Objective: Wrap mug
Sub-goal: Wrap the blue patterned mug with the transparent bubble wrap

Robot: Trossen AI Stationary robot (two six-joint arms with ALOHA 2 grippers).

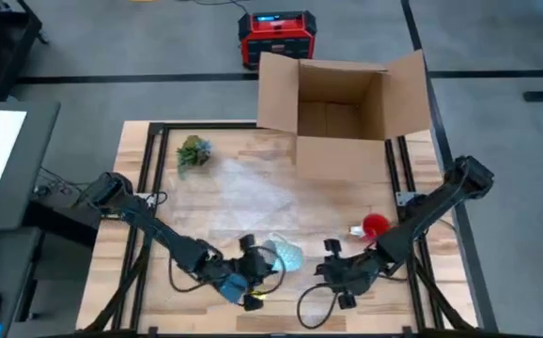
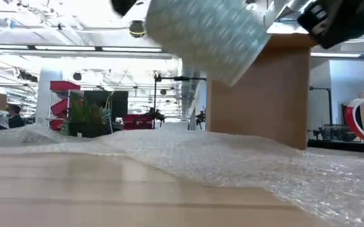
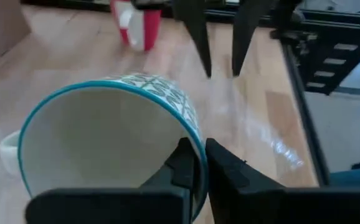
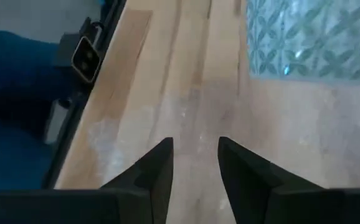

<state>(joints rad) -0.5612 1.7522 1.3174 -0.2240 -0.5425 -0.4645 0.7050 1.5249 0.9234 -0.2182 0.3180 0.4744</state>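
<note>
1. Mug [image 3: 114, 134]: the teal-rimmed, leaf-patterned one is held clear of the table near its front edge, mouth turned toward the left wrist camera, with its pale handle out to one side.
2. The left gripper [image 3: 195, 171] has its two dark fingers pinched on the mug's rim, one inside the wall and one outside, so the jaws are nearly together with only the wall between them.
3. In the high view the left gripper [image 1: 253, 268] and the mug [image 1: 286, 253] sit over the front middle of the wooden table [image 1: 253, 150].
4. The right gripper [image 4: 195, 158] hovers low over clear bubble wrap just beside the mug, its fingers a narrow gap apart and holding nothing.
5. A sheet of clear bubble wrap [image 2: 232, 157] lies spread across the table's middle, slightly rumpled; the mug hangs above it in the low view.
6. A second, red mug [image 1: 375, 225] stands on the right side of the table, near the right arm.
7. An open cardboard box [image 1: 342, 113] stands at the back of the table, flaps up.
8. A small green plant [image 1: 193, 152] sits at the back left.
</note>
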